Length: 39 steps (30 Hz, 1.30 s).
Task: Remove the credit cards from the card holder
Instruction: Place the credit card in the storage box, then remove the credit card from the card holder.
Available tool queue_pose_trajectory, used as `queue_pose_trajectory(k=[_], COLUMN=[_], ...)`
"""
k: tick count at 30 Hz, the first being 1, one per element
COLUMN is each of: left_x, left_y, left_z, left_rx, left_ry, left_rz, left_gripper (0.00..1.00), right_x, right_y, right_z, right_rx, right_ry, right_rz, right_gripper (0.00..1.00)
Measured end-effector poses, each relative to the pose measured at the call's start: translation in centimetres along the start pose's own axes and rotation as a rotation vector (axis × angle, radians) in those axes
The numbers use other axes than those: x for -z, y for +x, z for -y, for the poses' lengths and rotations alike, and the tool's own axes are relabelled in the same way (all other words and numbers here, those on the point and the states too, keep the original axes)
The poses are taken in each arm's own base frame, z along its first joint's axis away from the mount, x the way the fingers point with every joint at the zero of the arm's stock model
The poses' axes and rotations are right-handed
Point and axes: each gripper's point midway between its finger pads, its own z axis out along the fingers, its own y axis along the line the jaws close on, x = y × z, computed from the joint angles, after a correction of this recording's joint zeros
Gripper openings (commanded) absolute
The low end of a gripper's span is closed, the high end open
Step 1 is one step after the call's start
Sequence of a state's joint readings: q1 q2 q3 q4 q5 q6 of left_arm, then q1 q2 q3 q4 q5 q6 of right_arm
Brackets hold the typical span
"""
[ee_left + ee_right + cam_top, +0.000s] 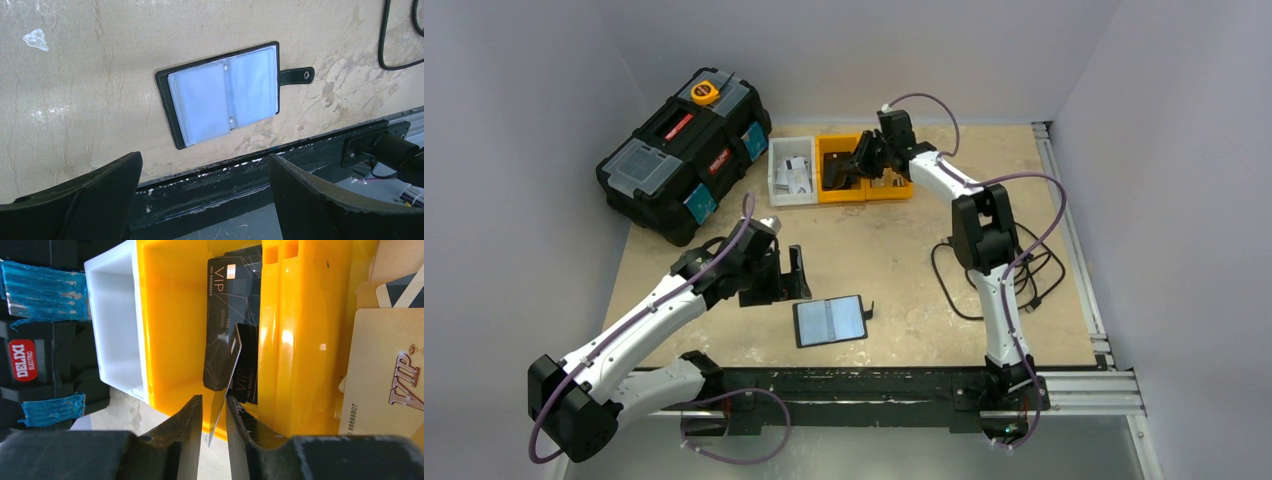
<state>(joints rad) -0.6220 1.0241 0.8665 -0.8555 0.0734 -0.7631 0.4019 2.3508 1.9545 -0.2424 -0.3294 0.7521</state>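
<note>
The table [894, 250] is a beige, marbled slab, scuffed pale in spots, set into a corner of plain grey walls [514, 110]. A silver rail [1076, 250] runs along the table's edge beyond the right end effector [214, 400], and a black bar [854, 385] lines the near edge.

The left end effector [782, 282] hangs over the table with its fingers spread wide and nothing between them. Just ahead of it, towards the black bar, the card holder [830, 320] lies flat and open, its clear sleeves up and its snap tab pointing away from that end effector.

The right end effector is over a yellow bin [826, 168] at the far edge. Its fingers stand only a little apart with a credit card [223, 385] edge-on between them; I cannot tell whether they pinch it. Below its tips, a black card [232, 310] lies in that bin. A gold card [385, 375] lies to one side, a white bin [776, 172] to the other, and past the white bin stands a black toolbox [674, 160]. A black cable [954, 285] loops on the table behind this end effector.
</note>
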Motion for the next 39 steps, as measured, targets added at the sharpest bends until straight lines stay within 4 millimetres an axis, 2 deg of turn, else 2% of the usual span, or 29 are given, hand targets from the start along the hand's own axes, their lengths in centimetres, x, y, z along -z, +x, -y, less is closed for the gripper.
queue_pose_trajectory(k=[6, 12, 14, 18, 22, 25, 27, 32, 35, 39], left_x=[0.0, 0.0, 0.0, -0.3, -0.7, -1.0, -1.3, -2.2, -2.4, -2.7], left_y=[0.0, 0.0, -0.1, -0.5, -0.9, -1.4, -1.4, -1.3, -1.1, -1.1], left_z=[0.0, 0.0, -0.1, -0.6, -1.3, -1.9, -2.3, -3.2, -3.5, -3.7], left_rx=[0.0, 0.0, 0.003, 0.019, 0.048, 0.077, 0.093, 0.13, 0.143, 0.155], left_ry=[0.0, -0.002, -0.006, -0.023, -0.051, -0.068, -0.075, -0.091, -0.091, -0.089], left_rz=[0.0, 0.001, 0.004, 0.008, 0.009, 0.01, 0.007, -0.018, -0.032, -0.035], left_gripper=[0.97, 0.97, 0.98, 0.98, 0.98, 0.98, 0.98, 0.98, 0.98, 0.98], right_x=[0.5, 2.0, 3.5, 8.2, 13.2, 16.1, 16.7, 18.1, 18.2, 18.0], right_y=[-0.9, -1.5, -1.2, 0.4, 3.8, 8.4, 10.8, 18.3, 22.3, 26.7], right_z=[-1.0, -1.4, -1.5, -1.9, -3.1, -3.3, -3.8, -3.7, -3.8, -4.0], right_rx=[0.001, 0.013, 0.021, 0.042, 0.073, 0.1, 0.119, 0.152, 0.173, 0.196], right_ry=[-0.005, 0.035, 0.05, 0.071, 0.054, 0.043, 0.032, 0.026, 0.024, 0.029], right_rz=[0.009, 0.031, 0.033, 0.046, 0.058, 0.032, 0.007, -0.088, -0.143, -0.201], right_gripper=[0.52, 0.57, 0.58, 0.58, 0.59, 0.58, 0.58, 0.56, 0.54, 0.53])
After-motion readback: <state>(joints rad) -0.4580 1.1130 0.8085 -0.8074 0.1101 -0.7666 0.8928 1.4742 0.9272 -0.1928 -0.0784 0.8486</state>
